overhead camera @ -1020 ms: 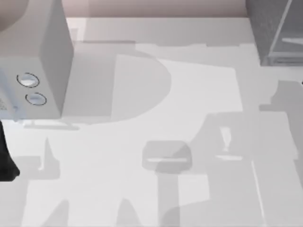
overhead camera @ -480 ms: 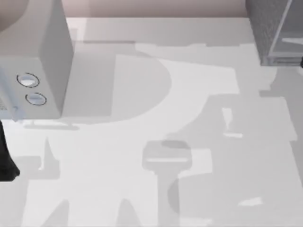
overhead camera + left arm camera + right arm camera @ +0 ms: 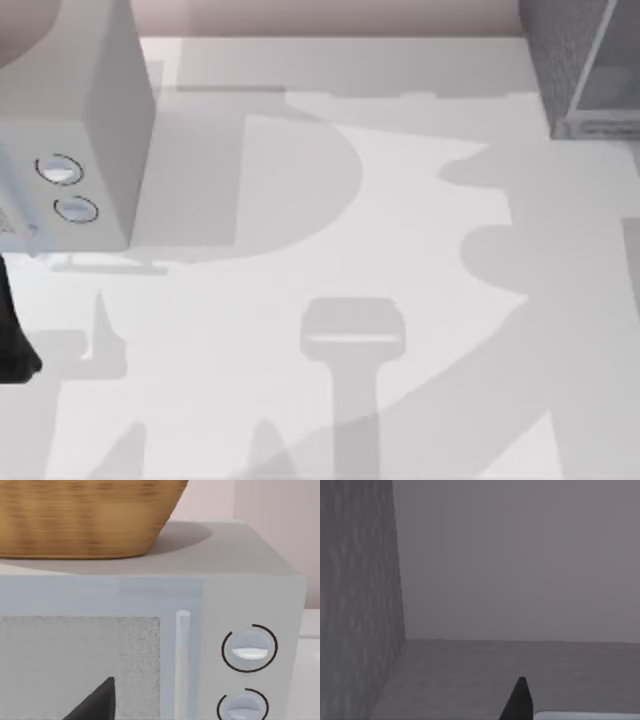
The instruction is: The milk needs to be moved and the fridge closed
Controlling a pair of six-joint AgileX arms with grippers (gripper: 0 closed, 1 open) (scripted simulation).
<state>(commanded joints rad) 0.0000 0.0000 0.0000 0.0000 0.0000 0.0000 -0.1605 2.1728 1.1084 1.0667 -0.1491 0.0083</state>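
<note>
The fridge [image 3: 560, 50], dark grey and speckled with a lighter flat panel [image 3: 612, 80], stands at the table's back right corner. In the right wrist view its speckled wall [image 3: 355, 605] rises beside a grey floor. One dark fingertip [image 3: 520, 700] of my right gripper pokes up in that view, with a pale strip [image 3: 585, 715] at the frame's edge beside it; I cannot tell what that strip is. The milk is out of view. My left arm [image 3: 12, 340] sits at the table's left edge, and one of its fingertips [image 3: 95, 705] points at the pale box's front.
A pale grey box with two round dials [image 3: 70, 130] stands at the left, with a wicker basket [image 3: 85, 520] on top of it. Broad arm shadows [image 3: 520, 330] lie across the white table [image 3: 300, 270].
The right arm's shadow has swept over the table's right half and grown larger. The small dark bit at the right edge near the fridge has left the top view. The left arm has not moved.
</note>
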